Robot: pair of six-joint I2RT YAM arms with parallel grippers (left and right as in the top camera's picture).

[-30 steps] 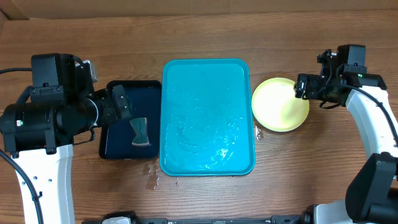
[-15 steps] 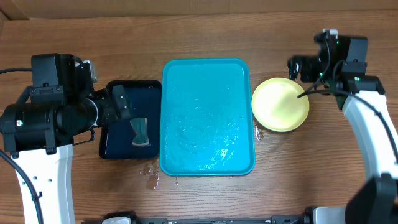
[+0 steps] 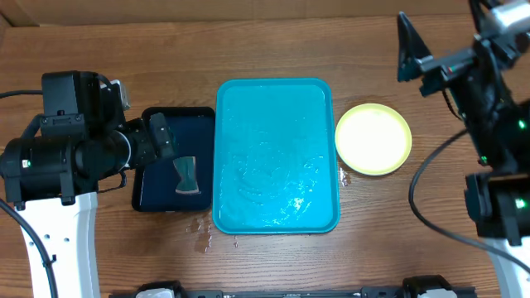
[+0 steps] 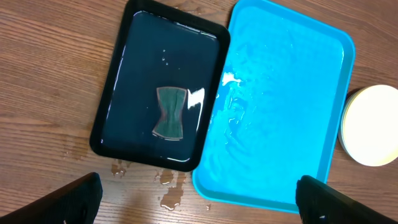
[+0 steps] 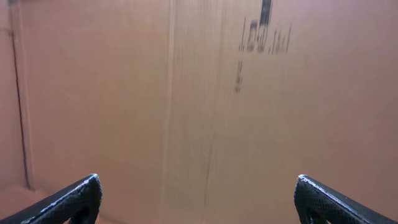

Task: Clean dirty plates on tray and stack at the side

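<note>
The turquoise tray [image 3: 277, 156] lies in the middle of the table, wet and with nothing on it; it also shows in the left wrist view [image 4: 280, 106]. A pale yellow-green plate [image 3: 373, 138] with a white centre sits on the table just right of the tray, also at the right edge of the left wrist view [image 4: 373, 124]. I cannot tell how many plates lie under it. My left gripper [image 3: 161, 136] is open and empty above the black tray, its fingers wide apart in its own view [image 4: 199, 199]. My right gripper [image 3: 418, 58] is open, empty and raised high behind the plate.
A narrow black tray [image 3: 174, 157] with water and a dark green sponge [image 3: 187, 175] lies left of the turquoise tray. Small puddles [image 3: 203, 236] wet the wood in front of it. The right wrist view shows only its open gripper [image 5: 196, 190] facing a cardboard wall [image 5: 199, 93].
My right arm has lifted up and back from the plate's far right edge, its wrist now pointing at the cardboard wall. The plate stays in place. The left arm has not moved.
</note>
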